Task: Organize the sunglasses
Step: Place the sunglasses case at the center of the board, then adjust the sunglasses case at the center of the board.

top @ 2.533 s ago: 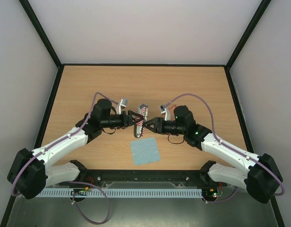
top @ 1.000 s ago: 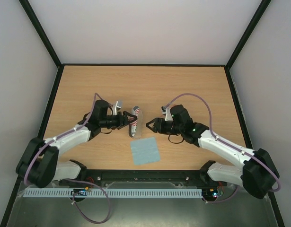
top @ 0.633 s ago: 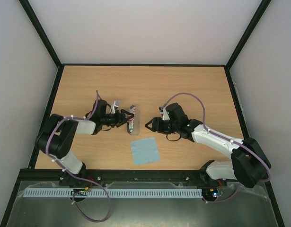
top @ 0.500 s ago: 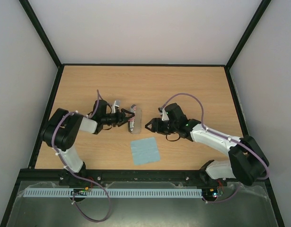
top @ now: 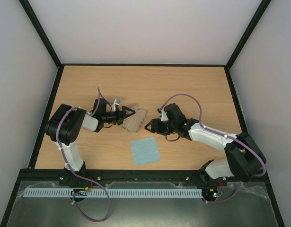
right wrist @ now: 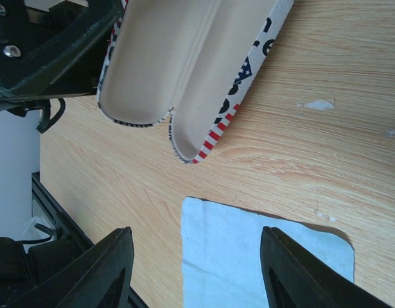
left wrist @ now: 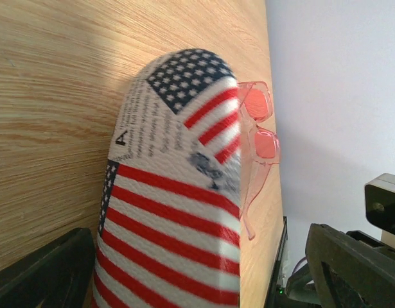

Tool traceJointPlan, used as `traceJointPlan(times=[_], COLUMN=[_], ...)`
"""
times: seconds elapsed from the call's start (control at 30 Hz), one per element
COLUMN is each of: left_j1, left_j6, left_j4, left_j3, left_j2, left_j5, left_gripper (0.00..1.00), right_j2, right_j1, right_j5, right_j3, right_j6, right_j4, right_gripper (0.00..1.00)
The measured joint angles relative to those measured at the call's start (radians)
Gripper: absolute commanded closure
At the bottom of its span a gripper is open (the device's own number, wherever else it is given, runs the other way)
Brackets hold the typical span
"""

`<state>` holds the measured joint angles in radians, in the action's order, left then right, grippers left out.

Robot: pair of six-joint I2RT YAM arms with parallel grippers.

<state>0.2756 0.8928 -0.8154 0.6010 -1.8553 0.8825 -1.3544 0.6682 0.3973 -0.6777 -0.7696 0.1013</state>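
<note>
Sunglasses: thin, translucent red-orange framed glasses (left wrist: 258,131) lay on the light wooden surface (top: 192,85), outside the case and just beside it.
Case: oblong flag-print case (right wrist: 158,70) lay flopped open, cream lining up.
Left tool (left wrist: 197,256): we saw its jaws spread wide either side of the case, clamping nothing.
Right tool (right wrist: 196,244): jaws parted, empty, above the square light blue cloth (right wrist: 261,250).

Wooden table (top: 183,85); open flag-print case (top: 135,119), light blue cloth (top: 145,150), sunglasses (left wrist: 258,128) on it.
</note>
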Motion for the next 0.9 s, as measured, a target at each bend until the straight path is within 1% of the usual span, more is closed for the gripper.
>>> traceJointPlan(times=[0.13, 0.47, 0.57, 0.63, 0.7, 0.77, 0.87, 0.9], left_j1=[-0.014, -0.064, -0.1, -0.117, -0.115, -0.105, -0.085, -0.079], left_j6=[-0.024, -0.064, -0.082, -0.086, -0.085, -0.084, -0.075, -0.072], left_j4=[0.037, 0.136, 0.226, 0.286, 0.333, 0.387, 0.499, 0.527], left_j3=[0.008, 0.023, -0.002, -0.026, -0.048, -0.06, -0.064, -0.064], left_j2=[0.014, 0.077, 0.177, 0.27, 0.347, 0.405, 0.493, 0.517], left_j5=[0.0, -0.008, -0.047, -0.085, -0.115, -0.148, -0.217, -0.235], left_gripper=[0.01, 0.01, 0.01, 0.01, 0.01, 0.04, 0.12, 0.16], right_j2=[-0.019, -0.068, -0.086, -0.104, -0.127, -0.156, -0.219, -0.248], right_j1=[-0.003, -0.004, -0.008, -0.016, -0.03, -0.05, -0.075, -0.082], right_j5=[0.003, 0.011, 0.009, 0.005, 0.003, 0.002, -0.011, -0.02], right_j3=[-0.006, -0.071, -0.101, -0.135, -0.176, -0.22, -0.301, -0.339], right_j6=[0.005, 0.032, 0.049, 0.065, 0.079, 0.093, 0.121, 0.133], right_j4=[0.001, -0.011, -0.034, -0.053, -0.066, -0.08, -0.105, -0.119], right_gripper=[0.45, 0.45, 0.45, 0.45, 0.45, 0.46, 0.49, 0.5])
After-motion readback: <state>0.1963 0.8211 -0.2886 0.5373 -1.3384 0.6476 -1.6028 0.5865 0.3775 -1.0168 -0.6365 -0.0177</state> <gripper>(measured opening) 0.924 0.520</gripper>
